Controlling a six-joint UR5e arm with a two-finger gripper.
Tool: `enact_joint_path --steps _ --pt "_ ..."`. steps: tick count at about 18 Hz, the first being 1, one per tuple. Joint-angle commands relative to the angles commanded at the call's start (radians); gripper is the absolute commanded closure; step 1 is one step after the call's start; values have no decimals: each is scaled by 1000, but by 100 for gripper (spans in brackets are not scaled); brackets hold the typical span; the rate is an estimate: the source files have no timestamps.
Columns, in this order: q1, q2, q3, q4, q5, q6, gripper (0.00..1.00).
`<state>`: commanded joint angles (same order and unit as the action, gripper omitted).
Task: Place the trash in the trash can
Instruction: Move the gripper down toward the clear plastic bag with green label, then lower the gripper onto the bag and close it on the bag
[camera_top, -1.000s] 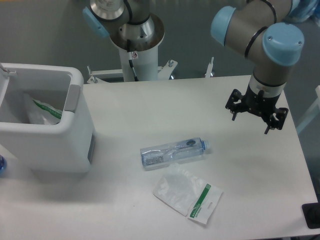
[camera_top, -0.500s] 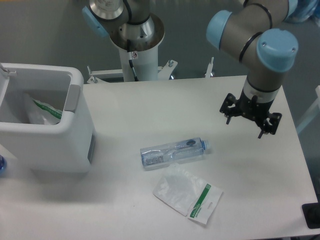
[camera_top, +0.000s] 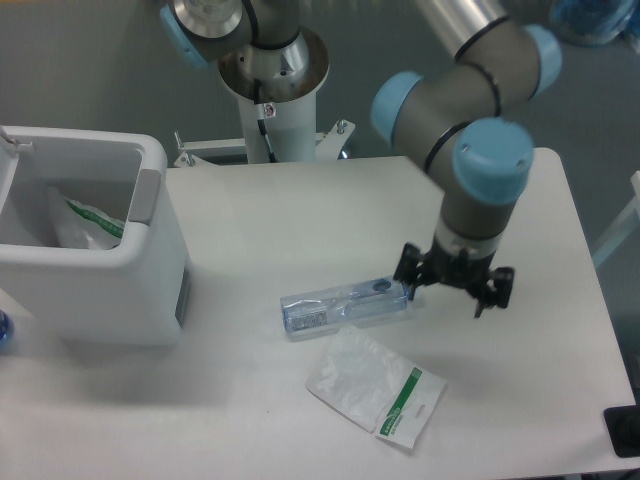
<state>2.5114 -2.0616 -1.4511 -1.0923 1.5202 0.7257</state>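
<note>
Since the earlier frames the gripper (camera_top: 452, 288) has swung from the table's 3 o'clock edge toward centre, and now hangs just beside the cap end of the crushed water bottle (camera_top: 345, 305), fingers apart and holding nothing. Bottle lies on its side mid-table, the green-striped pouch (camera_top: 376, 390) at its 5 o'clock, the trash can (camera_top: 150, 215) at 9 o'clock with a wrapper already inside. Risk, as I judge it: the thin, slick bottle could roll or squirt out if pinched near the cap, and it could drag the pouch.

Single fixed camera, high front, looking down at table (camera_top: 300, 210).
</note>
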Motion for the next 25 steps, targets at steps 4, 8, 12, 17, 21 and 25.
enact_joint_path --steps 4,8,12,17,21,25 --pt "-37 -18 -20 9 2 -3 0" --pt "-58 -57 -25 46 46 7 0" --pt "-60 -167 101 78 37 86 0" --pt "-29 -241 182 66 -107 176 0" --pt "-19 -311 313 -70 -140 178 0" --pt "-14 -357 388 -152 -140 179 0"
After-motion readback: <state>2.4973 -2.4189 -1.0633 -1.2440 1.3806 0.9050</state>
